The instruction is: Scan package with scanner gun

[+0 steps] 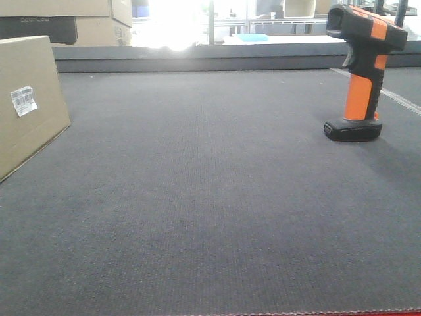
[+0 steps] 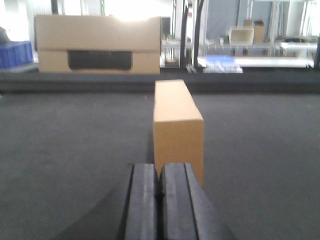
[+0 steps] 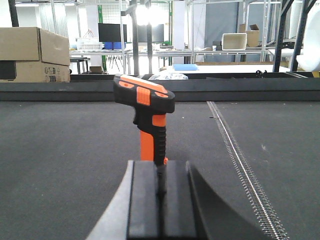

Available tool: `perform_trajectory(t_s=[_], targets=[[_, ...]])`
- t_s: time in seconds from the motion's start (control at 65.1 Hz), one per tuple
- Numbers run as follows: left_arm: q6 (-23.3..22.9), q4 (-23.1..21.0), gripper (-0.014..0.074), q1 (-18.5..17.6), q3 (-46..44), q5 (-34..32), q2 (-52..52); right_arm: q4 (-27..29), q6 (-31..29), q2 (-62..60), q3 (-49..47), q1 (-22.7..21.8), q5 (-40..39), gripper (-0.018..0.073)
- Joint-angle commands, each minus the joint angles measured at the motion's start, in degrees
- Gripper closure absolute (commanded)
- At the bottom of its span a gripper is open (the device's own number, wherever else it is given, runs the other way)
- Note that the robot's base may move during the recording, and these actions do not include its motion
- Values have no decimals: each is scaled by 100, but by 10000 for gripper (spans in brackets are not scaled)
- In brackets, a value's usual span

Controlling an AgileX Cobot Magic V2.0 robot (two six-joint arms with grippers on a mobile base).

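The package [image 1: 29,99] stands closed at the left edge of the dark surface [image 1: 210,210], with a white label [image 1: 23,101] on its inward face; its contents are not visible. The left pincer [image 2: 160,172], pressed together and empty, points at the package's end. The right pincer [image 3: 160,172], also pressed together and empty, points at the scanner gun [image 1: 362,72], which stands upright on its foot near the far right corner.

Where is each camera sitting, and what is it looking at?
Front view: low over the mat, facing forward; package left, scanner gun right; no robot parts.
Left wrist view: behind the shut left gripper, facing the package.
Right wrist view: behind the shut right gripper, facing the scanner gun.
Shared: front and left wrist see the package; front and right wrist see the scanner gun.
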Motion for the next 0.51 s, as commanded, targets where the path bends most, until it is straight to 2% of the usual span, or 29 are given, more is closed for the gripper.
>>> perform_trajectory(t_s=[0.0, 0.061, 0.246, 0.491], targets=[[3, -85, 708, -16, -655, 808, 117, 6, -10, -16, -5, 8, -98, 721], [3, -85, 708, -16, -1087, 1248, 347, 6, -10, -16, -5, 8, -98, 721], [3, -155, 708, -16, -2278, 1852, 1474, 6, -10, -16, -5, 8, -98, 721], [3, -197, 708, -16, -3726, 3161, 3635, 6, -10, -16, -5, 8, -98, 721]])
